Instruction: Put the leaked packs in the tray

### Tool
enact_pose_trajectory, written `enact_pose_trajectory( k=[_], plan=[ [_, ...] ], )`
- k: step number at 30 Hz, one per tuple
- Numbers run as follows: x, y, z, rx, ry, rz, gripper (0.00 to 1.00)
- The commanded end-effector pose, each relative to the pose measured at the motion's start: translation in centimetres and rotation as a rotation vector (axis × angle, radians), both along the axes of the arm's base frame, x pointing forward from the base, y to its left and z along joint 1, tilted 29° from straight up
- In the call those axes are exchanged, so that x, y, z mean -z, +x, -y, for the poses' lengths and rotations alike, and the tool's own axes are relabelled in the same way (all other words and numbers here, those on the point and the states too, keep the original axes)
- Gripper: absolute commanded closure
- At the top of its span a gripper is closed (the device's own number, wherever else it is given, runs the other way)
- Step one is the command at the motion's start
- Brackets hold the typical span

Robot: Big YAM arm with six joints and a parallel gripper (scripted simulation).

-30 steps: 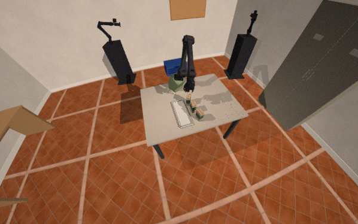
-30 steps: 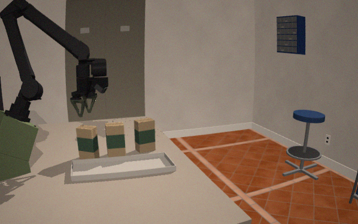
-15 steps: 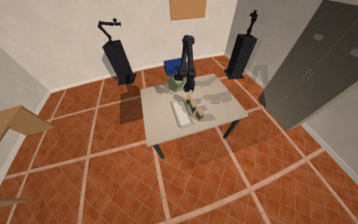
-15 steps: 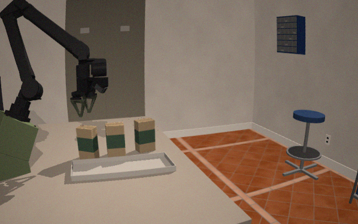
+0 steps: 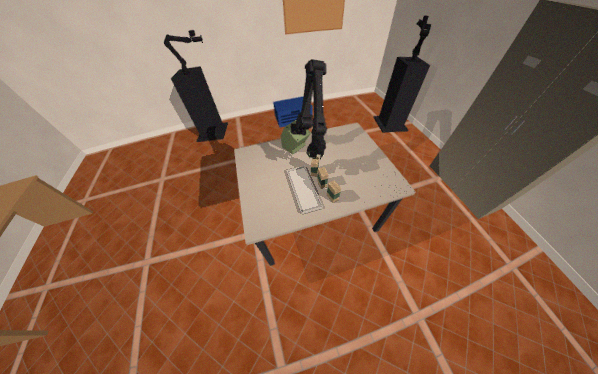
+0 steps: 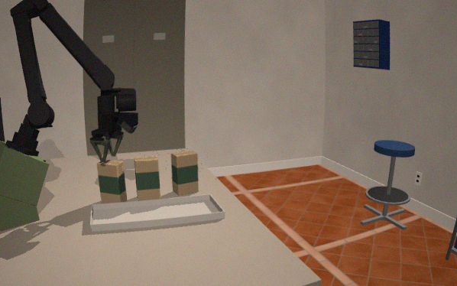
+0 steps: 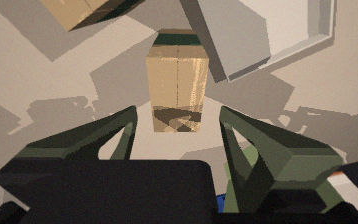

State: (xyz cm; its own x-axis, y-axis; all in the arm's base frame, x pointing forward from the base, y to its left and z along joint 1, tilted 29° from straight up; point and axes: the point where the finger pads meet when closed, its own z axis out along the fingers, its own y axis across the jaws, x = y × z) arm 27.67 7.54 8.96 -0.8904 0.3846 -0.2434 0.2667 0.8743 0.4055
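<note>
three tan, green-banded coffee packs point(image 6: 147, 178) stand upright beside the shallow white tray point(image 6: 215, 208).

I see three tan coffee packs point(image 6: 147, 178), each with a dark green band; a pale grey tray point(image 6: 215, 206); a beige surface point(image 6: 189, 252); a black arm point(image 6: 70, 42) with an olive claw point(image 6: 106, 152).

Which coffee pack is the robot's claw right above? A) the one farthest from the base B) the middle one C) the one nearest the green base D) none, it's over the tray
C: the open end effector hangs just above the tan, green-banded coffee pack nearest the green base block.
</note>
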Motion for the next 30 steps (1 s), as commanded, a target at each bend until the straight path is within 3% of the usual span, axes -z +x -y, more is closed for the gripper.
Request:
enact_pose_trajectory(
  k=[1,3,7,30],
  plan=[
    [-1.12,1.30,-0.33,0.016,0.011,0.034,0.23],
    [-1.82,1.48,0.23,0.036,0.015,0.060,0.23],
    [-1.12,1.24,0.17,0.033,0.011,0.029,0.23],
    [-1.20,1.25,0.16,0.033,0.012,0.032,0.23]
  ],
)
